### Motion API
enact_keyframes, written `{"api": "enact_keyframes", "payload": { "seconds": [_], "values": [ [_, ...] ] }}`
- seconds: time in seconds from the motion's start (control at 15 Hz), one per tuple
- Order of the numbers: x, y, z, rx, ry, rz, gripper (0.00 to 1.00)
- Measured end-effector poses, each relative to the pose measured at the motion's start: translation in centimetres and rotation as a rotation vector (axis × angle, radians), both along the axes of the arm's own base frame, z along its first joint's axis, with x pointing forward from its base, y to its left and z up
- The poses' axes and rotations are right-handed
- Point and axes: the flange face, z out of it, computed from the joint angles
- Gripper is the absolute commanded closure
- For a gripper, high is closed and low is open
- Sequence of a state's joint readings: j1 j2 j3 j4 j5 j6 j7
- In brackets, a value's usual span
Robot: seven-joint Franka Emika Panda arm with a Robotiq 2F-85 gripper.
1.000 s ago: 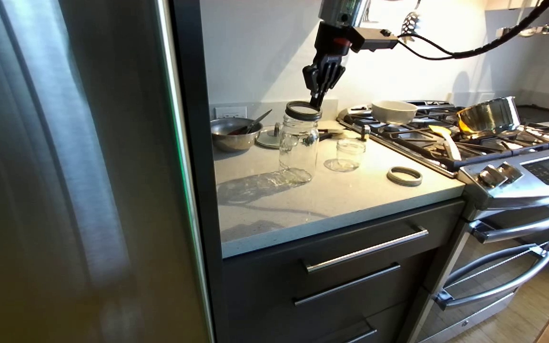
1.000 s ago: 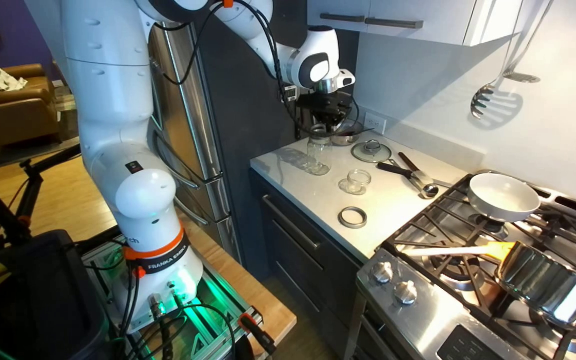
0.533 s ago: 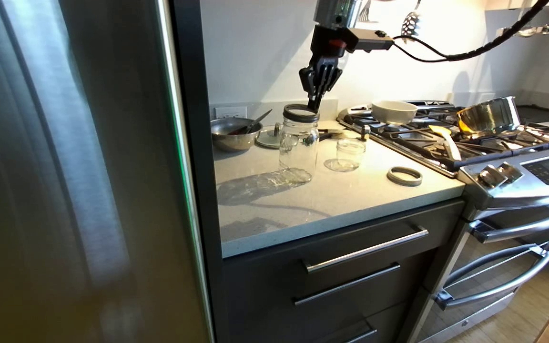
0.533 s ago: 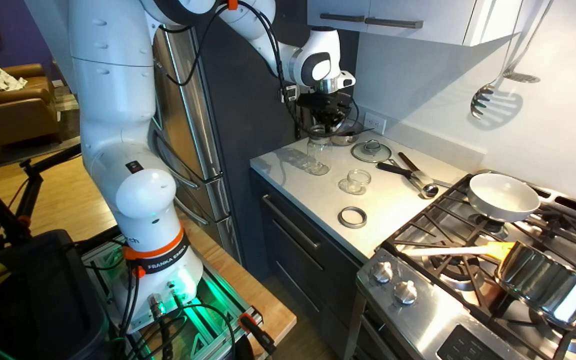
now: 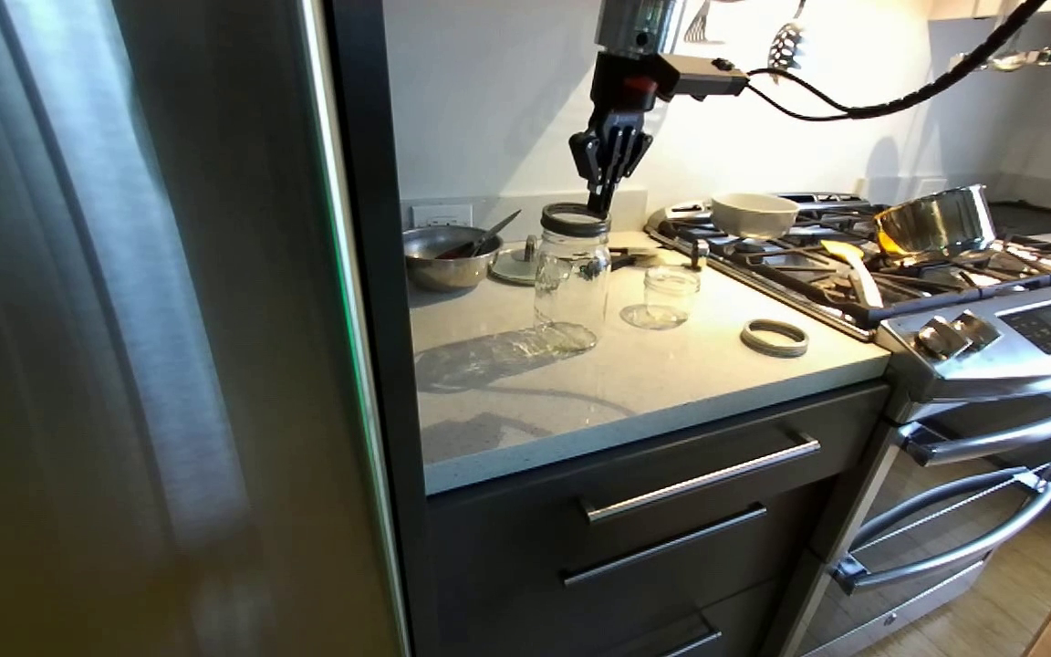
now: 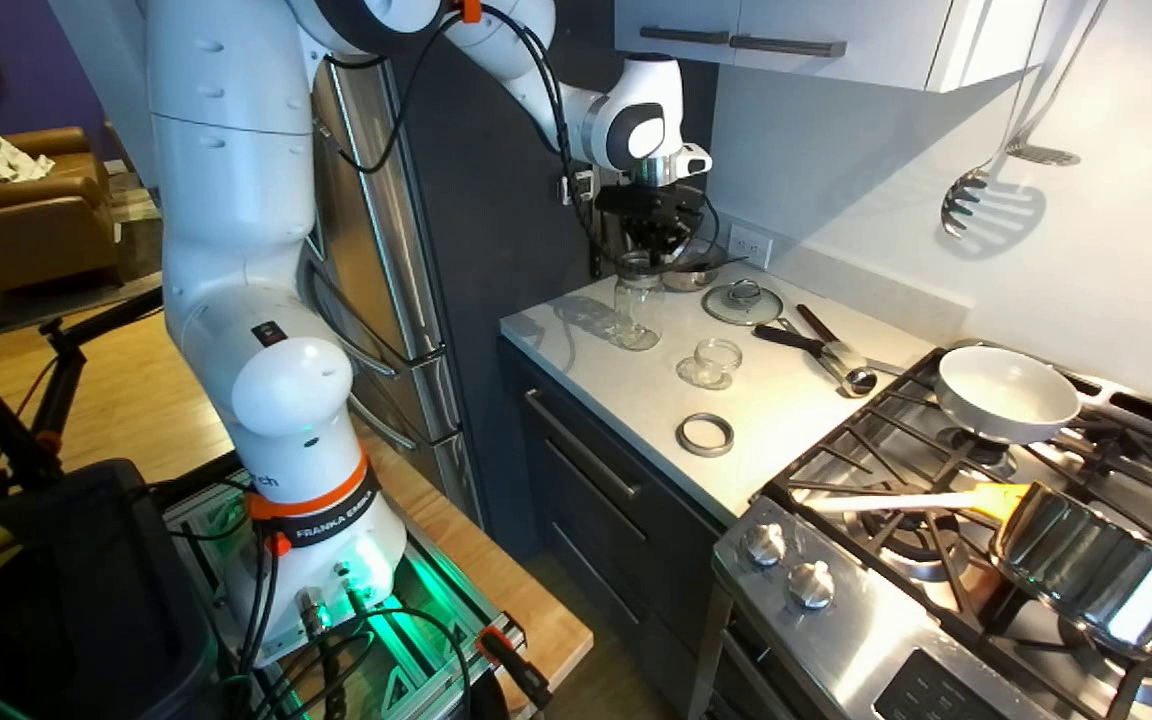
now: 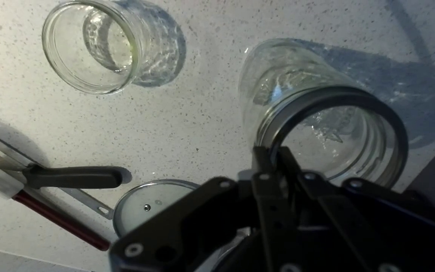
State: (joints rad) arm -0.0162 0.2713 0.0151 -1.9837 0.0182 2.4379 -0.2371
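Observation:
A dark metal ring lid [image 7: 353, 99] is at the mouth of a tall clear jar [image 5: 571, 292]. My gripper [image 7: 273, 151] is shut on the ring's edge, one fingertip outside it and one inside. In an exterior view the gripper [image 5: 600, 205] comes down from above at the ring's far side, and the ring [image 5: 573, 224] lies nearly level over the jar's neck. Whether it rests fully on the glass I cannot tell. The tall jar [image 6: 638, 315] stands upright on the counter. In that exterior view the arm's cables and the gripper partly cover its top.
A short glass jar [image 5: 671, 297] and a second metal ring [image 6: 705, 451] sit on the counter. Behind are a metal bowl [image 5: 452, 274], a glass lid [image 6: 742, 310] and several utensils [image 7: 74, 177]. The stove [image 6: 766, 590] borders one end, the fridge [image 5: 170, 365] the other.
In an exterior view the gripper and the ring have shifted slightly left and down onto the jar's neck, mostly in the first half second. The jar stays in place.

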Motion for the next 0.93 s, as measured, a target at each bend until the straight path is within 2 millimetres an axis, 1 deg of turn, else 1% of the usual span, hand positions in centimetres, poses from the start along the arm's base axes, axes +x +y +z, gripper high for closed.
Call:
{"api": "enact_keyframes", "payload": {
  "seconds": [0.93],
  "values": [
    [1.01, -0.11, -0.60, -0.004, 0.041, -0.037, 0.98]
  ]
}}
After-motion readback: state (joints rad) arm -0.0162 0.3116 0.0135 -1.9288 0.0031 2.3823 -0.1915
